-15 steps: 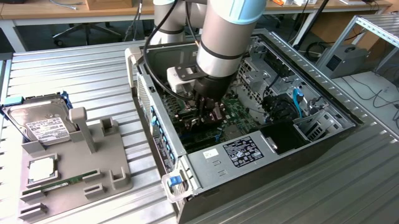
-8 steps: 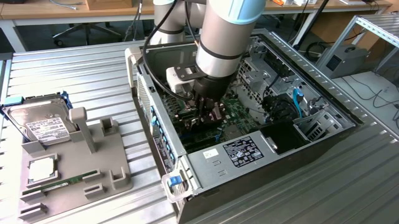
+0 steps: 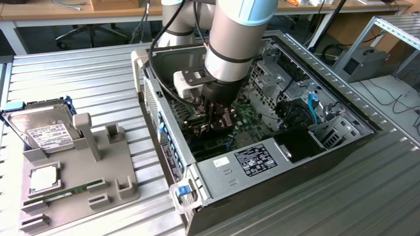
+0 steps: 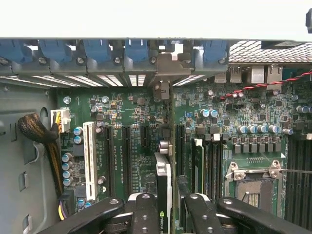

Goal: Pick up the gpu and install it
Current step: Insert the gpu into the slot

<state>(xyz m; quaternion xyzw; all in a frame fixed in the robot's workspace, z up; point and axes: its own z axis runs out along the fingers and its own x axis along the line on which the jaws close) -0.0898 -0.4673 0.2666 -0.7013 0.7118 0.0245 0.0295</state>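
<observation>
Shadow and the arm's thick grey wrist hide most of the gripper (image 3: 220,115) in the exterior view, where it reaches down into the open computer case (image 3: 341,110). In the wrist view the black fingers (image 4: 146,214) stand partly closed, pinching the gpu (image 4: 164,195) edge-on between them. The card is thin and flat, one face black, with a silver bracket end toward the case's rear wall. It stands upright over the motherboard (image 4: 219,109), among the long black expansion slots; its lower edge is hidden, so I cannot tell whether it sits in a slot. The board is dark green, studded with small blue-topped capacitors. A white slot (image 4: 89,153) runs beside the black ones. Outside the case, on the ribbed metal table (image 3: 85,78), a grey moulded holder (image 3: 121,167) carries a silver hard drive (image 3: 41,129) and a slim green RAM stick (image 3: 66,191).
</observation>
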